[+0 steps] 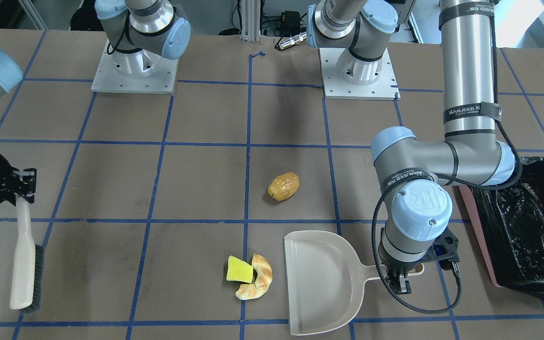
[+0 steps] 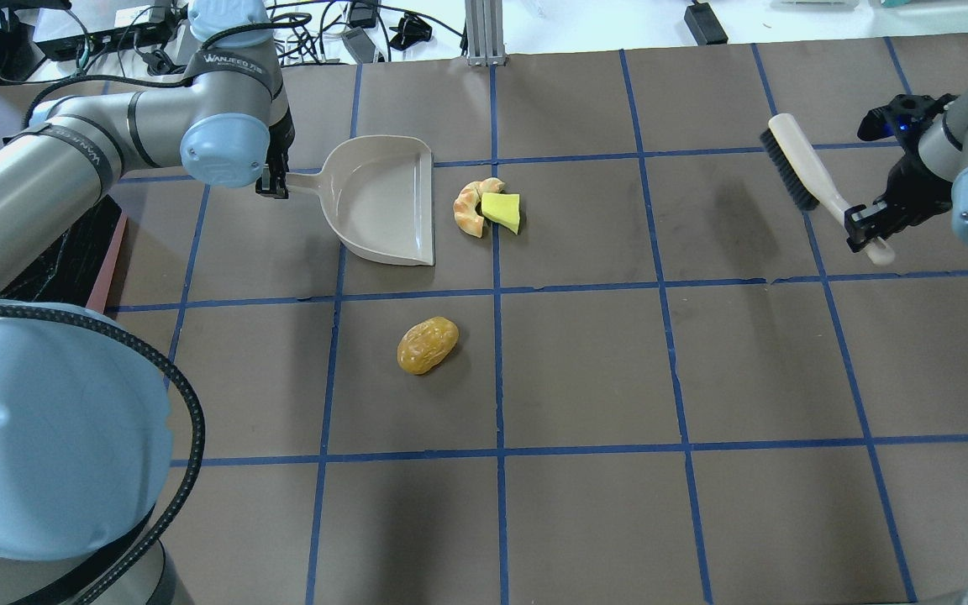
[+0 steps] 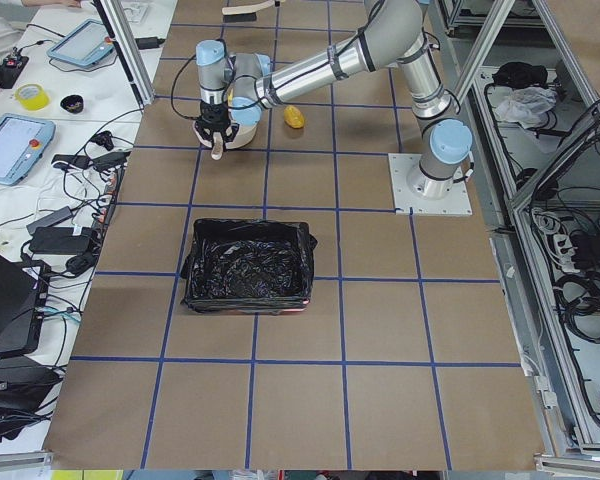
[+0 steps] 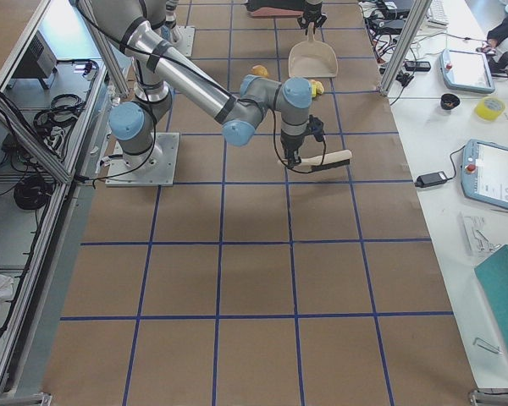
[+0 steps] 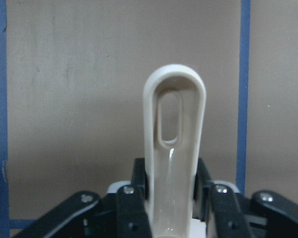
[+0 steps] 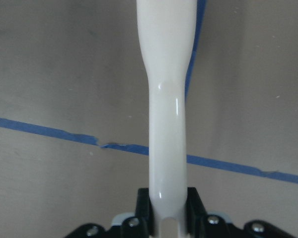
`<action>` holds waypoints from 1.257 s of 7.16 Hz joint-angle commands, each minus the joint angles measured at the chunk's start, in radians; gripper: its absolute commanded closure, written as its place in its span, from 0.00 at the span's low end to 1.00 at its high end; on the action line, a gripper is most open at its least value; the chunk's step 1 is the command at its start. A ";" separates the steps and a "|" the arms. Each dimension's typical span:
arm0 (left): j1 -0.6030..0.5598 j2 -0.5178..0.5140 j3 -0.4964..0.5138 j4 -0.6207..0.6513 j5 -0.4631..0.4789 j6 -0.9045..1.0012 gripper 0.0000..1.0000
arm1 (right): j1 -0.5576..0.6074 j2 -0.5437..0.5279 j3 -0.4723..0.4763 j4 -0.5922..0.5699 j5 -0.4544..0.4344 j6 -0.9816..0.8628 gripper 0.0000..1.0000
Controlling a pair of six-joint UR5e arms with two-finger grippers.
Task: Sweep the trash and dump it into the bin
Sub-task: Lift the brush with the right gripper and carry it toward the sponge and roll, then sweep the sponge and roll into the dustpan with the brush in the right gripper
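Three trash items lie on the table: a golden-brown lump (image 1: 283, 186) (image 2: 428, 344), and a yellow wedge (image 1: 239, 269) (image 2: 502, 211) touching a curved pastry (image 1: 259, 278) (image 2: 469, 207). My left gripper (image 1: 400, 283) (image 2: 272, 185) is shut on the handle (image 5: 175, 148) of the beige dustpan (image 1: 321, 283) (image 2: 383, 202), which is tilted, handle up, with its mouth facing the wedge and pastry. My right gripper (image 1: 24, 186) (image 2: 862, 228) is shut on the white handle (image 6: 168, 124) of the brush (image 1: 24, 269) (image 2: 803, 172), far to the robot's right of the trash. The pink bin (image 1: 531, 226) (image 3: 248, 266) with its black bag stands beside the left arm.
Both arm bases (image 1: 135, 71) (image 1: 359, 71) are bolted at the robot's side of the table. Blue tape lines grid the brown tabletop (image 2: 585, 370). Open table lies between the brush and the trash.
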 commanded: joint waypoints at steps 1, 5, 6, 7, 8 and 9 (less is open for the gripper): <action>0.000 0.000 0.000 0.000 0.000 0.001 1.00 | 0.254 -0.007 -0.002 0.038 -0.005 0.419 1.00; -0.001 -0.003 -0.003 0.005 -0.002 0.007 1.00 | 0.700 0.225 -0.166 0.022 0.012 0.963 1.00; -0.001 -0.003 -0.003 0.005 0.000 0.008 1.00 | 0.758 0.302 -0.233 0.012 0.042 0.980 1.00; -0.001 -0.003 -0.003 0.005 -0.002 0.008 1.00 | 0.792 0.360 -0.314 0.012 0.143 0.976 1.00; -0.003 -0.003 -0.003 0.005 -0.002 0.007 1.00 | 0.823 0.397 -0.423 0.021 0.208 0.967 1.00; -0.001 -0.003 -0.003 0.007 0.000 0.005 1.00 | 0.863 0.410 -0.503 0.049 0.225 0.977 1.00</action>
